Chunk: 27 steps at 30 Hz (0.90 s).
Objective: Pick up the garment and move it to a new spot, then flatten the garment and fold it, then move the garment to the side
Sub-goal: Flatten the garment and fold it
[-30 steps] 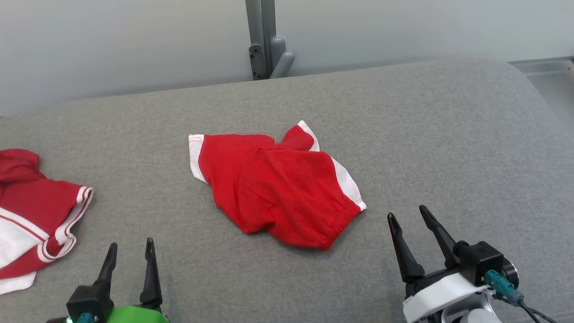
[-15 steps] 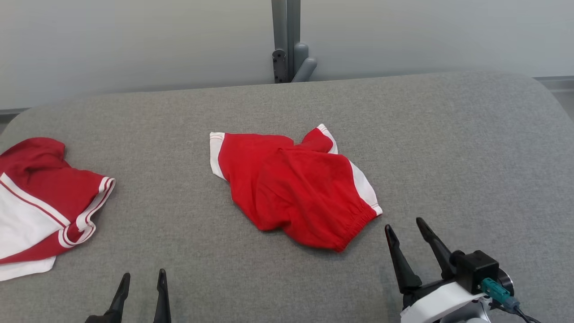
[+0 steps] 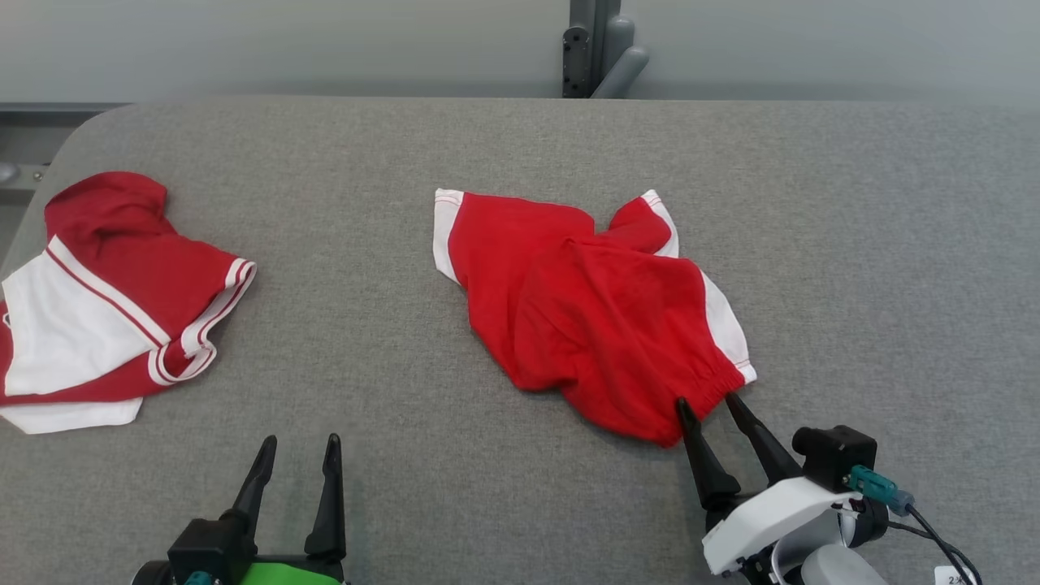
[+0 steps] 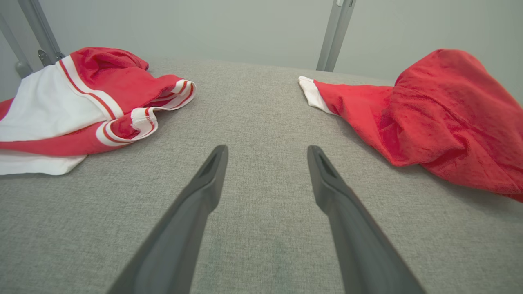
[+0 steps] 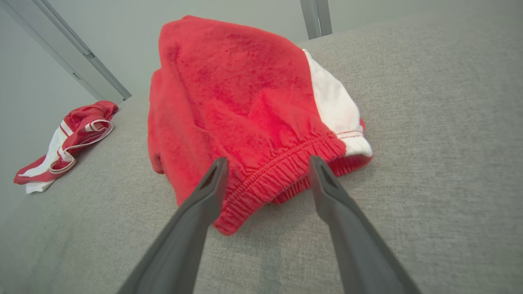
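The garment [image 3: 593, 309] is a crumpled pair of red shorts with white side panels, lying mid-table. My right gripper [image 3: 706, 400] is open at its near right end, and its two fingertips straddle the elastic waistband [image 5: 282, 163] low over the table. The same shorts show in the left wrist view as the garment [image 4: 441, 110] at the right. Near the front edge, my left gripper [image 3: 300, 440] stands open over bare fabric, well left of the shorts, with nothing between its fingers [image 4: 204, 192].
A second red and white garment [image 3: 114, 292] lies bunched at the table's left end. The table [image 3: 853, 244] is a grey padded surface with rounded corners. A grey post [image 3: 597, 49] stands behind its far edge against a pale wall.
The head camera has swung, shifting the whole picture. My right gripper has closed the gap to the shorts, and its tips now reach the waistband. Both grippers stay open.
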{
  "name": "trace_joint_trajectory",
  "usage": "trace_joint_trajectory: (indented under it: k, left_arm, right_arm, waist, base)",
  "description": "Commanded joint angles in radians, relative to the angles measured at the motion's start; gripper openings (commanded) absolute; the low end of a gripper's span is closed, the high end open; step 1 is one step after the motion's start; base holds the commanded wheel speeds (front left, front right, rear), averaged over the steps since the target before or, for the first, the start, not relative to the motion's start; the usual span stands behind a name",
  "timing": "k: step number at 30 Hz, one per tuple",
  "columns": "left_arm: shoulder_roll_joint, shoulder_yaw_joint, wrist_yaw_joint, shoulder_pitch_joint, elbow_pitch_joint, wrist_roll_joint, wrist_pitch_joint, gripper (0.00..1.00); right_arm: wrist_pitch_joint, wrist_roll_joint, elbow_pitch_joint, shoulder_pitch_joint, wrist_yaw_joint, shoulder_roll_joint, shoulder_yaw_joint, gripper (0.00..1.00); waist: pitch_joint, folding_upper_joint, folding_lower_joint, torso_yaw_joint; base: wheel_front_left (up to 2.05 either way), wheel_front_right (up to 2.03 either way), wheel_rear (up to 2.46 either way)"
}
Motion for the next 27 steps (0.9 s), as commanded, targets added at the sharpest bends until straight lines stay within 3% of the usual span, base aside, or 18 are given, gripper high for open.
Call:
trace_joint_trajectory:
  k: [1, 11, 19, 20, 22, 27]
  left_arm:
    - [0.001, 0.000, 0.000, -0.018, -0.006, -0.007, -0.001, 1.00]
    - [0.001, -0.017, -0.007, -0.039, -0.009, -0.020, -0.001, 1.00]
    - [0.001, -0.025, -0.009, -0.059, -0.004, -0.026, -0.001, 1.00]
    - [0.001, -0.029, -0.009, -0.063, -0.003, -0.027, -0.001, 1.00]
    - [0.001, -0.035, -0.010, -0.071, -0.002, -0.029, -0.001, 1.00]
    - [0.001, -0.047, -0.011, -0.079, 0.007, -0.039, -0.001, 1.00]
  right_arm:
    - [-0.003, 0.005, 0.006, -0.014, -0.001, 0.001, -0.001, 1.00]
    - [-0.003, 0.083, 0.054, -0.030, -0.001, 0.015, -0.099, 1.00]
    - [-0.003, 0.102, 0.044, -0.063, -0.001, 0.019, -0.092, 0.99]
    - [-0.003, 0.103, 0.045, -0.068, -0.001, 0.019, -0.099, 0.71]
    - [-0.003, 0.098, 0.042, -0.079, -0.001, 0.020, -0.114, 0.00]
    - [-0.003, 0.079, -0.022, -0.120, -0.001, 0.004, -0.172, 0.00]
  waist:
    - [0.032, 0.0099, 0.0000, 0.034]
    - [0.072, 0.0099, 0.0000, 0.060]
    - [0.092, 0.0099, 0.0000, 0.066]
    - [0.094, 0.0099, 0.0000, 0.069]
    - [0.096, 0.0099, 0.0000, 0.076]
    - [0.092, 0.0099, 0.0000, 0.106]
  base:
    - [0.00, 0.00, 0.00]
    - [0.00, 0.00, 0.00]
    - [0.00, 0.00, 0.00]
    - [0.00, 0.00, 0.00]
    - [0.00, 0.00, 0.00]
    - [0.00, 0.00, 0.00]
